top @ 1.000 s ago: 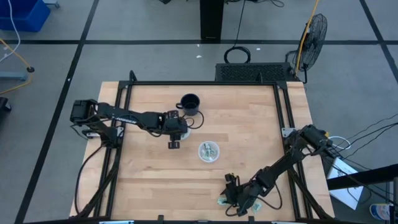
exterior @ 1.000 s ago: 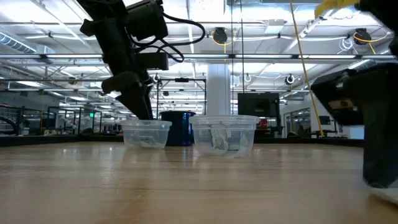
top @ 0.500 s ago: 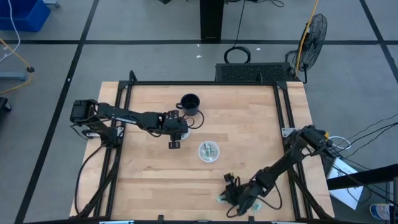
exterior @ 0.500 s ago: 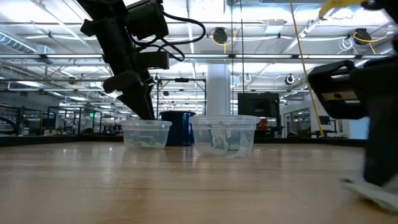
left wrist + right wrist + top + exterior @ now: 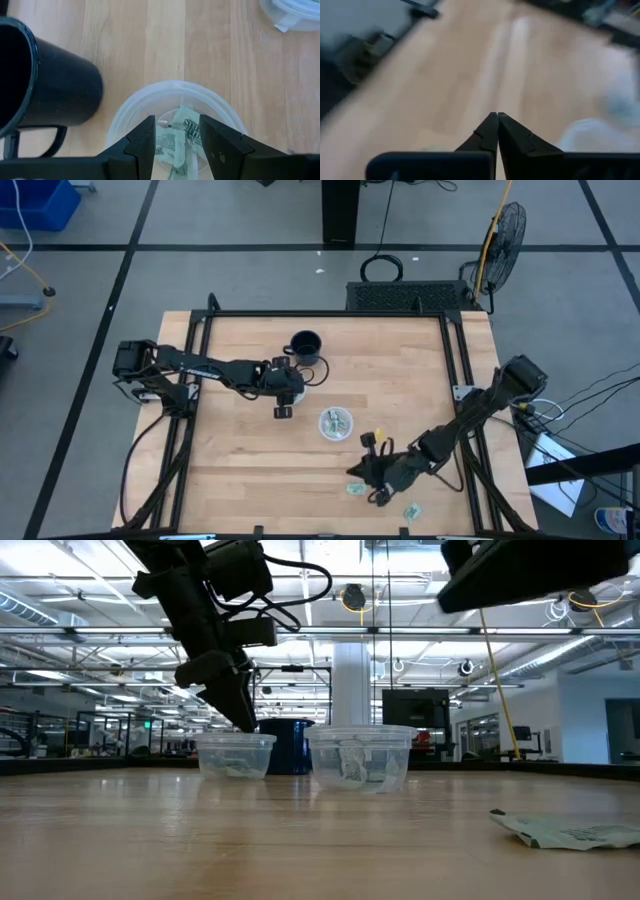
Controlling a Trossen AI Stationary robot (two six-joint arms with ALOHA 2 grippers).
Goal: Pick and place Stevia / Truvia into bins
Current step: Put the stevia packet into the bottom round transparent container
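Two clear bins stand mid-table. One bin [image 5: 335,423] holds several Stevia packets. The other bin [image 5: 175,130], beside the black mug [image 5: 305,345], also holds packets. My left gripper [image 5: 175,142] hangs open just above this second bin, fingers pointing down. My right gripper [image 5: 360,473] is raised near the front right, shut, and the right wrist view [image 5: 496,117] shows no packet between its tips. Two loose packets [image 5: 355,489] [image 5: 411,510] lie flat on the table near it. One of them [image 5: 570,833] shows in the low view.
The black mug [image 5: 45,85] stands close to the bin under my left gripper. A black frame rail [image 5: 455,360] runs along the table's sides. Bare wood lies between the bins and the front edge.
My right gripper has shut, risen off the table near the front edge, and moved toward the far edge and the bins. A packet lies on the table where it was. My left gripper has kept still, open over its bin.
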